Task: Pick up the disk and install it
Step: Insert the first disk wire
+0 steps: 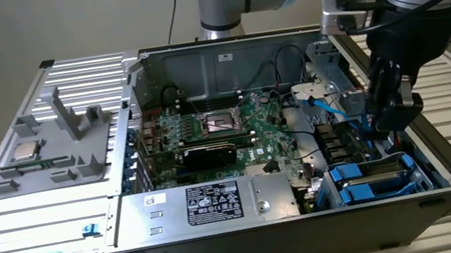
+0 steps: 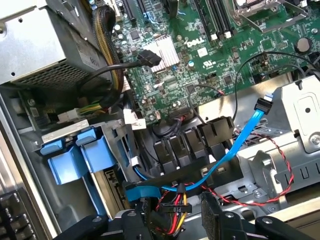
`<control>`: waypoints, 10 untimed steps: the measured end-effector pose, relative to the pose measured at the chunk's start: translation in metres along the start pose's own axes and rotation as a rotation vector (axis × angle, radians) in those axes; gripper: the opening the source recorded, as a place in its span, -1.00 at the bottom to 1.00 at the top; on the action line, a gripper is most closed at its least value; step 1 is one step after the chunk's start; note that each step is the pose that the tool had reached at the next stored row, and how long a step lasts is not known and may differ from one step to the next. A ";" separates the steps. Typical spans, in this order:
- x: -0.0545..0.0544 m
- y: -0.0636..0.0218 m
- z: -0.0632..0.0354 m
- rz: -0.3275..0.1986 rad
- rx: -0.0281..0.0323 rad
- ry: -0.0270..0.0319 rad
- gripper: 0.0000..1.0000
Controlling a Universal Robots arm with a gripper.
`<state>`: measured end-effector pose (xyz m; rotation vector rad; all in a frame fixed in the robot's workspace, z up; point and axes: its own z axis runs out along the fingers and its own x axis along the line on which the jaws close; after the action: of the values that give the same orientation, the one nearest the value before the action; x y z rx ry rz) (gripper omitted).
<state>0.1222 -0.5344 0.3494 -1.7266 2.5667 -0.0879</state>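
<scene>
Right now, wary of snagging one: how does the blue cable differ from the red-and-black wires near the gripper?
The blue cable is one flat band; the red-and-black wires are a thin twisted pair. The blue cable ends in a black plug; the red-and-black wires show no plug. The blue cable arcs over the black clips; the red-and-black wires loop across the metal cage. Both drop into the bundle by the gripper.

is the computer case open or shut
Open. The computer case lies on its side with no cover on top; the motherboard and power supply are exposed, and the gripper reaches inside.
</scene>
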 end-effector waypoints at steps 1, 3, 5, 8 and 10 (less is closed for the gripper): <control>0.000 0.0004 0.0003 0.003 0.0001 0.0002 0.06; 0.000 0.0007 0.0004 0.010 0.0002 0.0010 0.06; 0.000 0.0007 0.0008 0.016 0.0003 0.0015 0.06; 0.000 0.0008 0.0015 0.026 0.0003 0.0021 0.06; 0.000 0.0008 0.0016 0.030 0.0003 0.0024 -0.12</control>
<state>0.1215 -0.5342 0.3477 -1.6885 2.5931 -0.0894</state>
